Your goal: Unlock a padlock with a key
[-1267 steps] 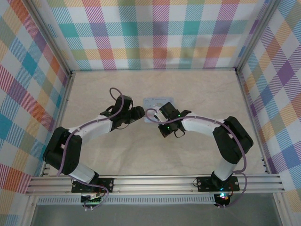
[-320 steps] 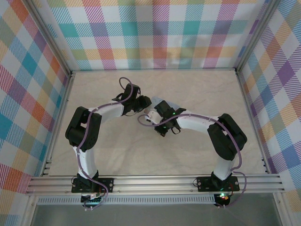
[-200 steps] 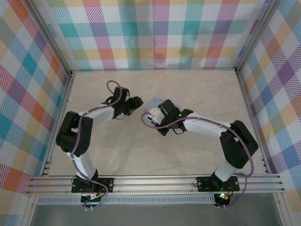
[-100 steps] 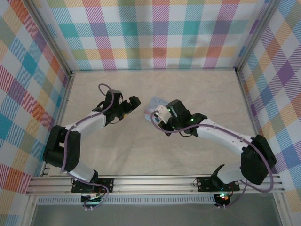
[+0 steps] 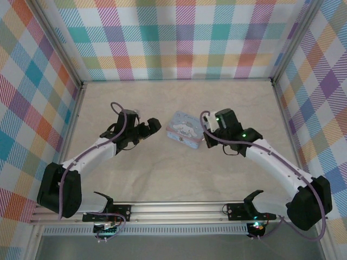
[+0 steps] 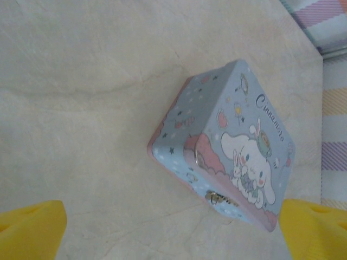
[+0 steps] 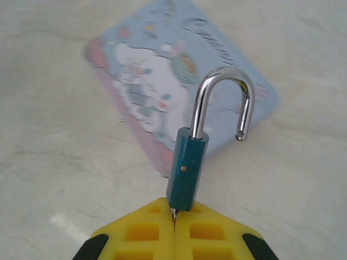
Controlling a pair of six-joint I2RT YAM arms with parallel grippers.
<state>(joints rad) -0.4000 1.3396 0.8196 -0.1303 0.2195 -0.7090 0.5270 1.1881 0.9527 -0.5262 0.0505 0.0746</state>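
In the right wrist view, the padlock (image 7: pixel 187 170), a small teal body with a silver shackle (image 7: pixel 222 86), stands out from my right gripper (image 7: pixel 174 210). The shackle is swung open, one leg free of the body. The gripper is shut on the key (image 7: pixel 174 215), a thin metal sliver that enters the padlock's base. From above, the right gripper (image 5: pixel 209 140) hangs just right of the tin box (image 5: pixel 181 128). My left gripper (image 5: pixel 154 125) is open, left of the box and apart from it, with both yellow fingertips (image 6: pixel 30 227) at the bottom corners of its view.
The pastel-blue cartoon tin box (image 6: pixel 238 146) lies shut on the table, its small brass clasp (image 6: pixel 219 199) on the near side wall. Plaid walls (image 5: pixel 179 38) enclose the table on three sides. Bare tabletop (image 5: pixel 162 173) lies in front of the box.
My right gripper has pulled to the right off the box with the key and padlock. My left gripper has opened wide and drawn back left, leaving the box uncovered.
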